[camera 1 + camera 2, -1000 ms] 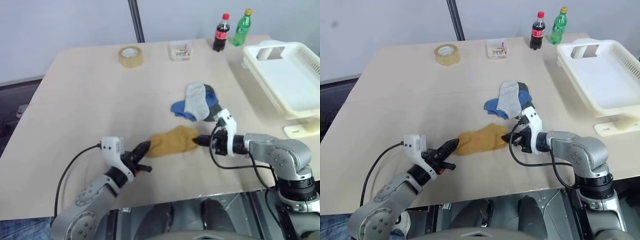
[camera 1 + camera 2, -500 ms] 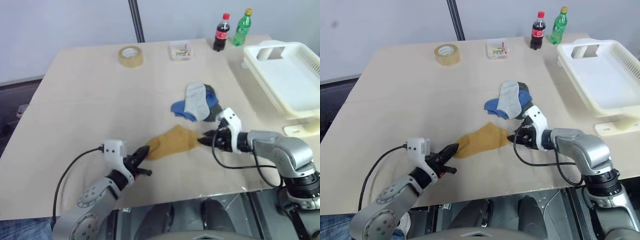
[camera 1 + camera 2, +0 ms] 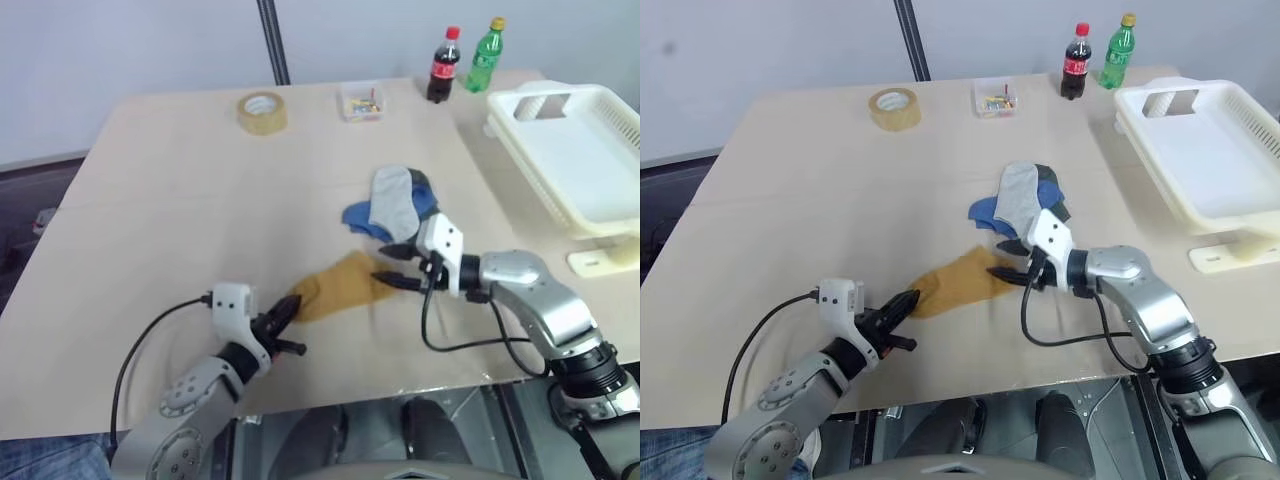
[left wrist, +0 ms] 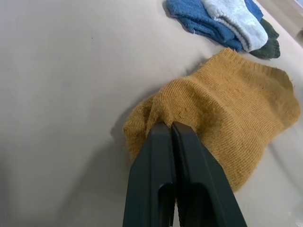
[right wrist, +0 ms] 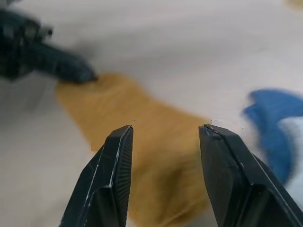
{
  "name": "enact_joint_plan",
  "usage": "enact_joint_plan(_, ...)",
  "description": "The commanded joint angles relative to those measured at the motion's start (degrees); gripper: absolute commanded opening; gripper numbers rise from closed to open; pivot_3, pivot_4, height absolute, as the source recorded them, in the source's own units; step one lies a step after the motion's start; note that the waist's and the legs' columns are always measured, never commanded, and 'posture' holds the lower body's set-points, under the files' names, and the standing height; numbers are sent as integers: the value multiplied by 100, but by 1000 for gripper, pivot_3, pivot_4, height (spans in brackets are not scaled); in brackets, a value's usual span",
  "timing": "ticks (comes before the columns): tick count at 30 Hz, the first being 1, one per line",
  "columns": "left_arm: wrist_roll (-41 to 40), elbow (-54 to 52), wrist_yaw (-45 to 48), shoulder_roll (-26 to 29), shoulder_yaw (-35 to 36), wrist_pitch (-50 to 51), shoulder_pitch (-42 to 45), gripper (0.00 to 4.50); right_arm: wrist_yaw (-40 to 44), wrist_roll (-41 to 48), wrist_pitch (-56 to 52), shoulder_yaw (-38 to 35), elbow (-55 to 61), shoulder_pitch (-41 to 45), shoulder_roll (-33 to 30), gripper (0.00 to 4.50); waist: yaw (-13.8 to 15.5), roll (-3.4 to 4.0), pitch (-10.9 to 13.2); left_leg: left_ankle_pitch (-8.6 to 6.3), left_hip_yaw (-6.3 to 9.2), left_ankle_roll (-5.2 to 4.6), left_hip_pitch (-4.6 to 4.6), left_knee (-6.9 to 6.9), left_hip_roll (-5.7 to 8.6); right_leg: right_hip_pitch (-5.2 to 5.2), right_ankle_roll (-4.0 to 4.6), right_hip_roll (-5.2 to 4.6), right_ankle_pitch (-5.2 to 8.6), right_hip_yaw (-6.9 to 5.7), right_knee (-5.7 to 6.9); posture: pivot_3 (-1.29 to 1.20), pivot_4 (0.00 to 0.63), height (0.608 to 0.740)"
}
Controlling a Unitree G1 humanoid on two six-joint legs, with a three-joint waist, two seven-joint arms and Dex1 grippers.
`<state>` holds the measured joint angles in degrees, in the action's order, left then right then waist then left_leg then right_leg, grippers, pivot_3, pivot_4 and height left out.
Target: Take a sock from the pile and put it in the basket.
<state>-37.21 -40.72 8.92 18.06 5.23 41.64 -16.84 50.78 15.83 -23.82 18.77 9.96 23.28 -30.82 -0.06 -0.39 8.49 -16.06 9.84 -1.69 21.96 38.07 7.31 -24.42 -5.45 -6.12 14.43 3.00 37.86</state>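
Left claw (image 3: 291,305) clamped on sock (image 3: 340,285), right claw (image 3: 384,266) apart beside it; pile (image 3: 395,205) just behind.

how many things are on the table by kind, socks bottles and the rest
Socks: 4 (mustard-yellow knit sock, light grey sock, blue sock, dark green sock)
Plastic bottles: 2 (cola bottle, green bottle)
Tan tape roll: 1
Small clear box: 1
Cream-white slatted basket: 1
Total: 9

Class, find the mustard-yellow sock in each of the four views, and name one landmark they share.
Left eye: sock, lower centre.
Right eye: lower centre.
Left wrist: centre right.
Right wrist: centre.
Shared landmark: the blue sock beside it.
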Motion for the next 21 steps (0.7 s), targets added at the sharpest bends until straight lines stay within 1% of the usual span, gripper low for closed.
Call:
enact_joint_plan(1, 88, -21, 77, 23, -47, -100, -14, 0, -6, -301, 271, 95, -157, -6, 69, 2267, 6, 0, 0, 0, 1, 0, 0, 0, 0, 0, 0, 0, 0, 0, 0, 0, 150, 740)
enact_joint_plan(6, 186, 74, 122, 18, -56, -133, 81, 0, -82, -642, 197, 206, -384, 17, 115, 2267, 20, 0, 0, 0, 2, 1, -2, -1, -1, 0, 0, 2, 0, 0, 1, 0, 150, 740)
enact_joint_plan(13, 168, 94, 218, -6, -23, -131, 72, 0, -131, -831, 127, 174, -344, -93, 134, 2267, 38, 0, 0, 0, 2, 1, -14, 0, -1, 12, 0, 2, 0, -1, 1, 0, 150, 740)
enact_joint_plan(15, 131, 115, 221, -34, 52, -137, 68, 641, -144, -839, 99, 168, -327, -120, 161, 2333, 44, 0, 0, 0, 2, 1, -19, 0, -1, 17, 0, 2, 0, -1, 1, 0, 150, 740)
enact_joint_plan(16, 63, 113, 306, -20, 75, -138, 58, 851, -151, -849, 88, 171, -319, -130, 176, 2333, 45, 0, -1, 0, 2, 1, -20, 0, -1, 18, 0, 2, 0, -1, 1, 0, 150, 740)
enact_joint_plan(17, 34, 93, 357, -1, 82, -132, 38, 1391, -154, -854, 79, 171, -299, -148, 180, 2333, 45, 0, -1, 0, 2, 1, -20, 0, -1, 18, 0, 2, 0, -1, 1, 0, 150, 740)
enact_joint_plan(18, 15, 77, 388, 8, 83, -129, 24, 1619, -157, -858, 70, 169, -285, -159, 181, 2333, 45, 0, -1, 0, 2, 1, -21, 0, -1, 18, 0, 2, 0, -1, 2, 0, 150, 740)
enact_joint_plan(21, 56, 66, 286, -54, 130, -141, 2, 2779, -152, -847, 39, 132, -242, -189, 160, 2333, 51, 0, -1, 0, 2, 1, -21, 0, -1, 19, 0, 2, 0, -1, 2, 0, 150, 740)
